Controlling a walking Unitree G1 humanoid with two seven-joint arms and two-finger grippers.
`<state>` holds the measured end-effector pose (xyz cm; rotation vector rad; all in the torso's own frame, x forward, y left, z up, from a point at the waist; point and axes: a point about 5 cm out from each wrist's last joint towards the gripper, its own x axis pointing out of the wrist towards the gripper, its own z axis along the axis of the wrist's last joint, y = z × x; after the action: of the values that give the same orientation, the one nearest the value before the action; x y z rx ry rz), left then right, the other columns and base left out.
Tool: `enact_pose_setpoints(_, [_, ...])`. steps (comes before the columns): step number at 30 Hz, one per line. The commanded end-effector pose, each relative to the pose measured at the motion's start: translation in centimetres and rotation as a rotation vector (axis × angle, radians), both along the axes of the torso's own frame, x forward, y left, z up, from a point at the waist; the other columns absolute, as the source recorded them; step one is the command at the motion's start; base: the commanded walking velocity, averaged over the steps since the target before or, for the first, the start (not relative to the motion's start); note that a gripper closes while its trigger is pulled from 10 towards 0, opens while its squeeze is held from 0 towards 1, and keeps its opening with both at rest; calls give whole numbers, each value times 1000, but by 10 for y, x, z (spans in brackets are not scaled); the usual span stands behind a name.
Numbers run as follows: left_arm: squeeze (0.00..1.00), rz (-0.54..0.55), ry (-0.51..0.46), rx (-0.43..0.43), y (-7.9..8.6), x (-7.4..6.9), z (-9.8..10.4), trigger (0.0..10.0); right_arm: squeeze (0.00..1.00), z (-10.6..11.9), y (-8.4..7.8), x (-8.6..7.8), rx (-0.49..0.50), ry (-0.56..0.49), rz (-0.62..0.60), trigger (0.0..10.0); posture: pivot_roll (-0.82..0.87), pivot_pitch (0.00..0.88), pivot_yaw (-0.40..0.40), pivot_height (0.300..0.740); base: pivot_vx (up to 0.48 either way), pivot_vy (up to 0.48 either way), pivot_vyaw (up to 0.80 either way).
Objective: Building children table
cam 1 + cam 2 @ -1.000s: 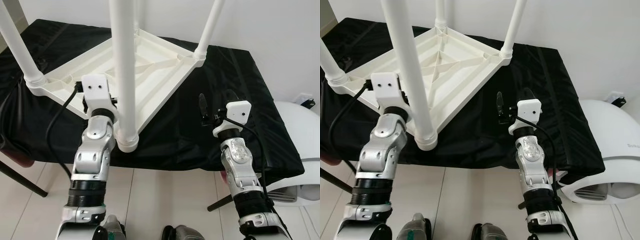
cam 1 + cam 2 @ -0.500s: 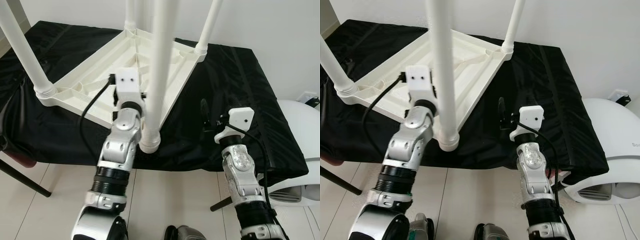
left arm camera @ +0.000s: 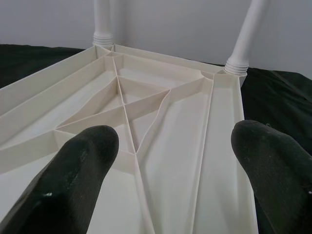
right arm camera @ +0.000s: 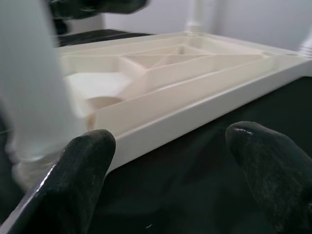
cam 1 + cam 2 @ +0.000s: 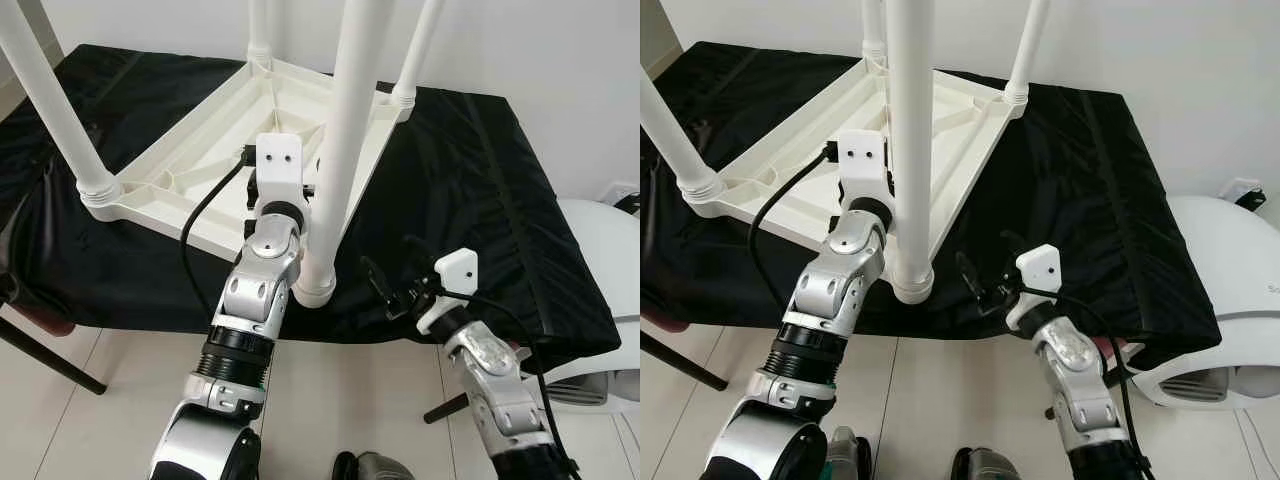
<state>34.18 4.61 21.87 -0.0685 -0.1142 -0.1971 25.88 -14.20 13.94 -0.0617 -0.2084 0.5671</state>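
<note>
A white plastic children's table (image 5: 190, 160) lies upside down on a black cloth, its ribbed underside (image 3: 161, 122) facing up. Several white legs stand up from its corners; the nearest leg (image 5: 345, 140) rises from the front corner. My left gripper (image 3: 175, 139) hovers open over the underside just left of that leg, its black fingers (image 3: 83, 156) wide apart with nothing between them. My right gripper (image 5: 985, 272) is open and low at the cloth's front edge. It points left toward the nearest leg's base (image 4: 34, 122) and the table's rim (image 4: 195, 117).
The black cloth (image 5: 470, 170) covers a larger table, bare on its right half. A white rounded appliance (image 5: 605, 260) stands on the floor at the right. A dark furniture leg (image 5: 40, 355) slants across the tiled floor (image 5: 330, 400) at the left.
My left arm has swung right and forward over the underside, beside the nearest leg. My right gripper has dropped and turned left toward that leg's base. The white table has shifted as well.
</note>
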Motion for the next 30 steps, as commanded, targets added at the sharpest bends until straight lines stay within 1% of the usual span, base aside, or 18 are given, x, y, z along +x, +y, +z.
enact_pose_setpoints(1, [0,-80,-20,11,-23,-4,5,10000,0,0,3,-7,7,27,74,10000,-19,104,-43,740,0,0,0])
enact_pose_setpoints(3, [0,-97,-29,26,-25,-5,6,10000,0,2,5,-14,11,48,156,10000,-17,101,-42,740,0,0,0])
enact_pose_setpoints(5, [0,-110,-35,56,-20,-5,5,10000,0,4,7,-16,9,62,214,10000,-11,98,-43,740,0,0,0])
enact_pose_setpoints(9, [0,-120,-42,89,-14,-5,4,10000,0,5,9,-18,4,67,252,10000,-1,95,-46,740,0,0,0])
enact_pose_setpoints(10, [0,-116,-44,106,-9,-5,3,10000,0,5,9,-17,-3,65,262,10000,-1,95,-46,740,0,0,0])
enact_pose_setpoints(11, [0,-116,-44,106,-9,-5,3,10000,0,5,9,-17,-3,65,262,10000,-1,95,-46,740,0,0,0])
enact_pose_setpoints(12, [0,-111,-40,127,-2,-5,1,10000,0,7,9,-16,-7,62,268,10000,9,92,-47,740,0,0,0])
enact_pose_setpoints(13, [0,-111,-40,127,-2,-5,1,10000,0,7,9,-16,-7,62,268,10000,9,92,-47,740,0,0,0])
enact_pose_setpoints(15, [0,-58,-25,179,22,-5,-6,10000,0,11,11,-10,7,46,268,10000,26,87,-55,740,0,0,0])
enact_pose_setpoints(17, [0,-58,-25,179,22,-5,-6,10000,0,11,11,-10,7,46,268,10000,26,87,-55,740,0,0,0])
enact_pose_setpoints(18, [0,-20,-10,211,37,-6,-11,10000,0,14,14,-6,23,33,266,10000,31,84,-58,740,0,0,0])
enact_pose_setpoints(19, [0,-20,-10,211,37,-6,-11,10000,0,14,14,-6,23,33,266,10000,31,84,-58,740,0,0,0])
enact_pose_setpoints(21, [0,76,36,278,69,-10,-23,10000,0,20,22,0,58,18,277,10000,55,76,-67,740,0,0,0])
enact_pose_setpoints(23, [0,175,84,291,99,-17,-33,10000,0,25,28,6,80,4,286,10000,68,74,-74,740,0,0,0])
enact_pose_setpoints(24, [0,175,84,291,99,-17,-33,10000,0,25,28,6,80,4,286,10000,68,74,-74,740,0,0,0])
enact_pose_setpoints(25, [0,208,103,291,109,-21,-37,10000,0,26,30,8,87,-3,284,10000,76,71,-77,740,0,0,0])
enact_pose_setpoints(28, [0,277,133,312,129,-30,-45,10000,0,27,34,13,95,-9,288,10000,89,68,-88,740,0,0,0])
enact_pose_setpoints(30, [0,277,133,312,129,-30,-45,10000,0,27,34,13,95,-9,288,10000,89,68,-88,740,0,0,0])
